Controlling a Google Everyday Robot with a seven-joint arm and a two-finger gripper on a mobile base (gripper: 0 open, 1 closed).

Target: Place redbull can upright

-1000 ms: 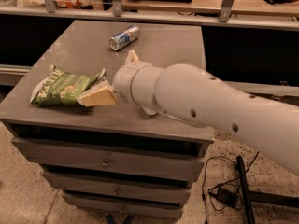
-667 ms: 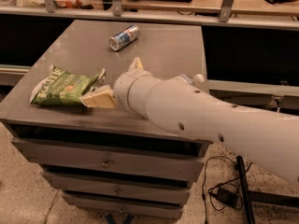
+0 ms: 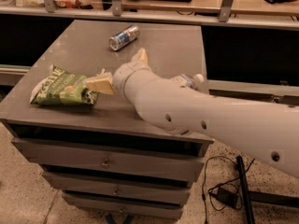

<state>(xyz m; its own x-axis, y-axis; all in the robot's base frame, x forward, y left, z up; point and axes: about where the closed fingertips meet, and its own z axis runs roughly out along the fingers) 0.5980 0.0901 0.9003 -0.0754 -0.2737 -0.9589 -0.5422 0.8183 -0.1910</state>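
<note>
Currently on my screen, item by item:

- Redbull can: lying on its side toward the far part of the grey drawer cabinet top, silver end facing near-left. Nothing touches it.
- Gripper: low over the middle of the cabinet top, nearer to me than the can and apart from it. Its two tan fingers are spread wide and hold nothing. One points left, the other points away toward the can.
- Chip bag: green, lying flat at the near-left of the top. The left-pointing finger's tip reaches its right edge; I cannot tell whether it touches.
- Arm: white, coming in from the right across the near-right corner.
- Water bottle: clear with a white cap, mostly hidden behind the arm at the right side.
- Drawers: three, closed.
- Cable: black, on the speckled floor at lower right
</note>
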